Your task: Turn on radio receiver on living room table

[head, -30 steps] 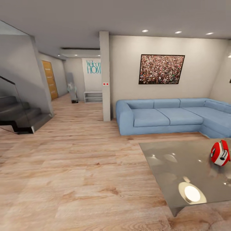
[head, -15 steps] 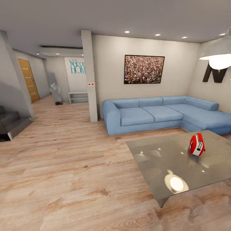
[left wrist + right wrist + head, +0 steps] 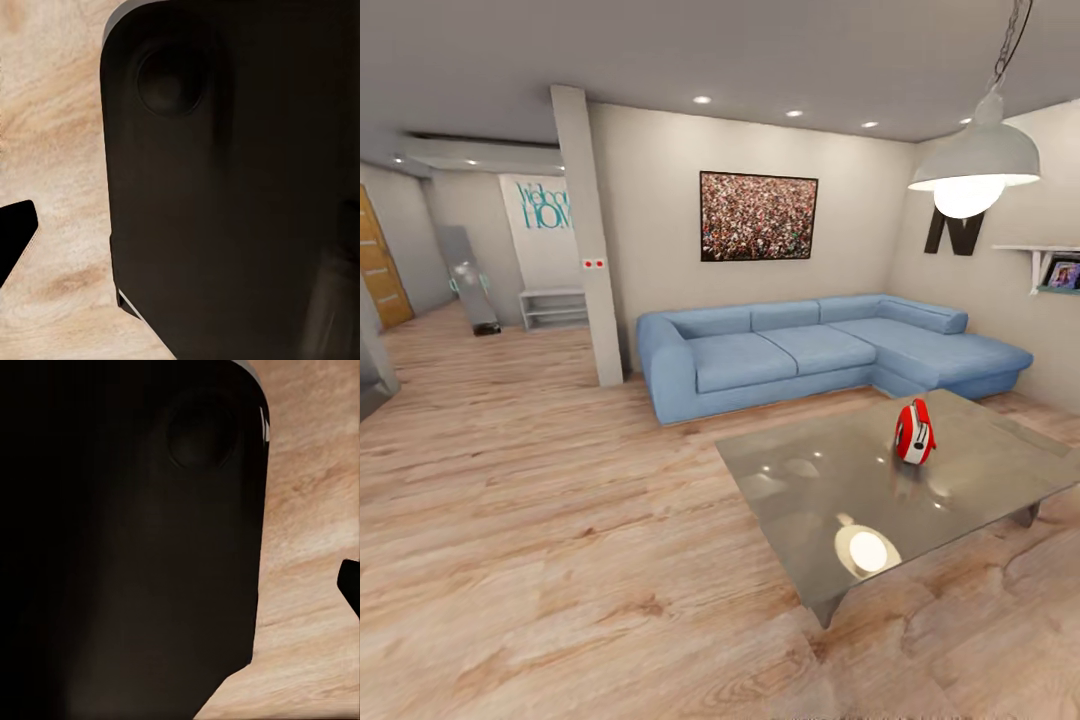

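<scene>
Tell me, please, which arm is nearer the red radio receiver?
Right, probably: the radio receiver stands on the table, right of centre in the head view. Both wrist views face wood floor beside dark robot housing, so both arms hang well short of it.

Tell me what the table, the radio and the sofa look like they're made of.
Table: glossy grey top, probably glass or polished metal, since it mirrors the lamp. Radio: smooth red shell with a pale band, likely plastic. Sofa: matte blue cushions, apparently fabric.
</scene>
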You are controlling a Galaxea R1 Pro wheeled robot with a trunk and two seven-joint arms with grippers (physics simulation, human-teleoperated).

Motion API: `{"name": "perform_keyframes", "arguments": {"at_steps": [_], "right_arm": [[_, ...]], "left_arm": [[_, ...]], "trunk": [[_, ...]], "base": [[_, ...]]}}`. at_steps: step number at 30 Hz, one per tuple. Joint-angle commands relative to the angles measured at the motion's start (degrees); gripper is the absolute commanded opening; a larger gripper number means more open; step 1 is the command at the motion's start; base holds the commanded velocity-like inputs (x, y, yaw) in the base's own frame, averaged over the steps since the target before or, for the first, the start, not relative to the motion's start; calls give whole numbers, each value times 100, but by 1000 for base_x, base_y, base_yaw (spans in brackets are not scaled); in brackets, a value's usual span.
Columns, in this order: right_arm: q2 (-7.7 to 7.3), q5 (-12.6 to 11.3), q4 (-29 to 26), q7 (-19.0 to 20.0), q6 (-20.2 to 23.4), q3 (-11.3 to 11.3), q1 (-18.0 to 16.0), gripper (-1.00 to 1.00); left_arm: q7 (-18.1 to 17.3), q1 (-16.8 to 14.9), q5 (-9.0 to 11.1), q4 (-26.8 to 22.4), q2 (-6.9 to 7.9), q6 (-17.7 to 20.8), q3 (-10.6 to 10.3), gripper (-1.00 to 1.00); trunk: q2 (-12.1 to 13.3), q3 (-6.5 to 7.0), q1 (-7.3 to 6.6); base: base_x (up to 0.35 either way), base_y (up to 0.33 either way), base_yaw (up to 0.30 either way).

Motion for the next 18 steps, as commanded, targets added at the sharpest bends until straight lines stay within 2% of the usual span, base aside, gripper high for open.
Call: {"name": "perform_keyframes", "arguments": {"at_steps": [1,18], "right_arm": [[1,-1,-2,0,0,0,0,100],[0,2,-1,0,0,0,0,100]], "left_arm": [[0,0,0,0,0,0,0,100],[0,0,0,-2,0,0,9,100]], "trunk": [[0,0,0],[0,0,0]], "base": [[0,0,-288],[0,0,-288]]}}
